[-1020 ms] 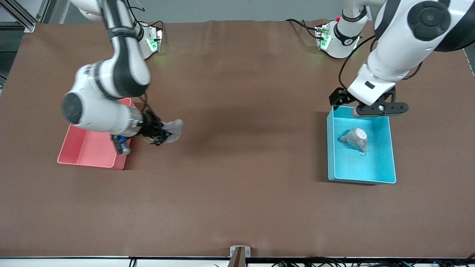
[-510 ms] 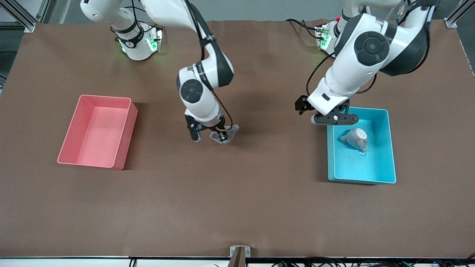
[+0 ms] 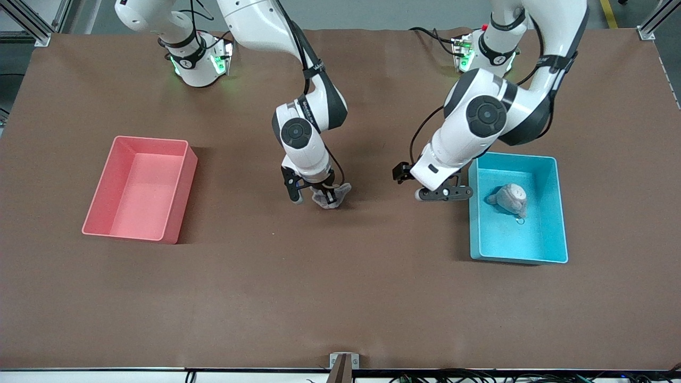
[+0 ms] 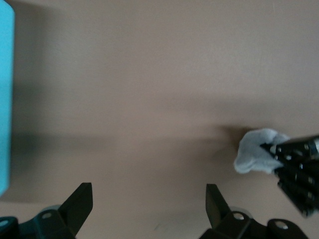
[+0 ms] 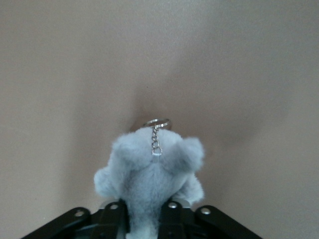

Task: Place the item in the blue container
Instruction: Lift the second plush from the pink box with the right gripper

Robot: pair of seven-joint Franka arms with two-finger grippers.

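Observation:
At the middle of the table my right gripper point(image 3: 329, 198) hangs low, shut on a grey plush toy point(image 3: 340, 190). The right wrist view shows the plush toy point(image 5: 152, 169) pinched between the fingers of my right gripper point(image 5: 144, 214), with its keyring point(image 5: 157, 122) hanging down. My left gripper point(image 3: 444, 192) is open with nothing in it, over bare table beside the blue container point(image 3: 511, 239). A second grey plush point(image 3: 509, 198) lies in that container. In the left wrist view my left gripper point(image 4: 148, 199) faces bare table, the held plush toy point(image 4: 256, 157) is off to the right, and the blue container point(image 4: 4, 99) shows at the frame's edge.
An empty pink bin point(image 3: 138, 191) stands toward the right arm's end of the table. Brown table surface lies between the two grippers and nearer to the front camera.
My right arm has carried the plush toy from beside the pink bin to the middle of the table. My left gripper has moved off the blue container's edge toward the middle.

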